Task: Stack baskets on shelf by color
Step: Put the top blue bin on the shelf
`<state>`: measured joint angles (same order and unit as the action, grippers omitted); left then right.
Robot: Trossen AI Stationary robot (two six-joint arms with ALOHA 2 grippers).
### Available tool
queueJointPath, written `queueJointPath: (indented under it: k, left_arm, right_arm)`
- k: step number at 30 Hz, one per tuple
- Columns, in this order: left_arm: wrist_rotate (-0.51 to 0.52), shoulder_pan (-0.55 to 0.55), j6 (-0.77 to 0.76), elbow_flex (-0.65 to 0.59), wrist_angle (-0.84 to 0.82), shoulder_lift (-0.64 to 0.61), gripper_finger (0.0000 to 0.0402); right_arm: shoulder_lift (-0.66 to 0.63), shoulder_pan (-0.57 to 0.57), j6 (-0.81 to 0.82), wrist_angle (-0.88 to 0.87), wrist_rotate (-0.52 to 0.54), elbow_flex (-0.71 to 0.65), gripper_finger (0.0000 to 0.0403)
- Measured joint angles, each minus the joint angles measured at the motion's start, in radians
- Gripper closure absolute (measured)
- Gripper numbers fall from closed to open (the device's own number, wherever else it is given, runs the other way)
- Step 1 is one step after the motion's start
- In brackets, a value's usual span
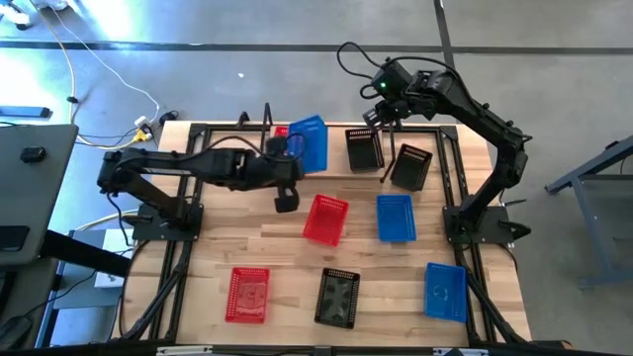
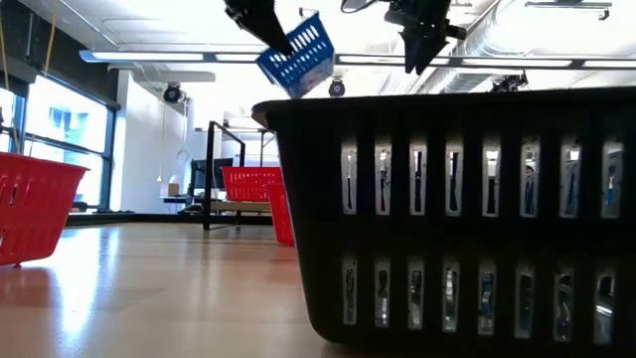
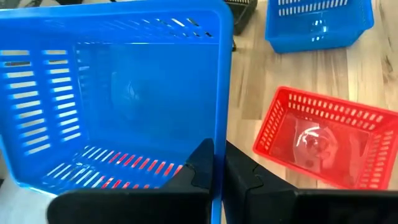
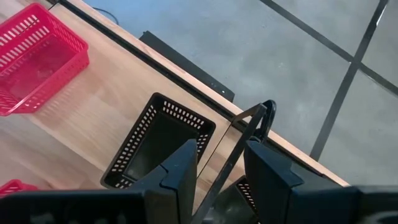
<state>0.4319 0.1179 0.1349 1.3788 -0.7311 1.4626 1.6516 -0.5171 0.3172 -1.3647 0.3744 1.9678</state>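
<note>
My left gripper (image 1: 294, 150) is shut on a blue basket (image 1: 310, 143), which it holds tilted in the air over the table's far middle (image 2: 298, 55). Red shows through the slots in the basket's side wall, and a red piece (image 1: 282, 131) shows beside it. My right gripper (image 1: 386, 111) hangs open above the far edge, with nothing between its fingers (image 4: 214, 177). Under it a black basket (image 4: 158, 143) stands on its base on the wooden board, beside a black wire upright (image 4: 252, 127) of the shelf. A second black basket (image 1: 410, 166) lies close by. My left gripper pinches one side wall of the blue basket at its rim (image 3: 217, 149), with one finger (image 3: 199, 168) inside the basket and one (image 3: 245, 177) outside. The basket is lifted clear of the table and tilted, its open side turned toward the gripper.
On the tabletop stand a red basket (image 1: 324, 218) and a blue one (image 1: 395, 218) in the middle. Near the front edge stand a red (image 1: 247, 295), a black (image 1: 338, 297) and a blue basket (image 1: 445, 292). The black one fills the low view (image 2: 457, 209).
</note>
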Motion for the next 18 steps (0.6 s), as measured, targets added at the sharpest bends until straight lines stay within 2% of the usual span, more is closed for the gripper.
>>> queueJointPath:
  k: [18]
  left_arm:
    - [-0.261,0.148,0.036,0.000,0.061,0.205,0.0401]
  right_arm:
    - [0.000,0.000,0.010,0.000,-0.007,0.000,0.0284]
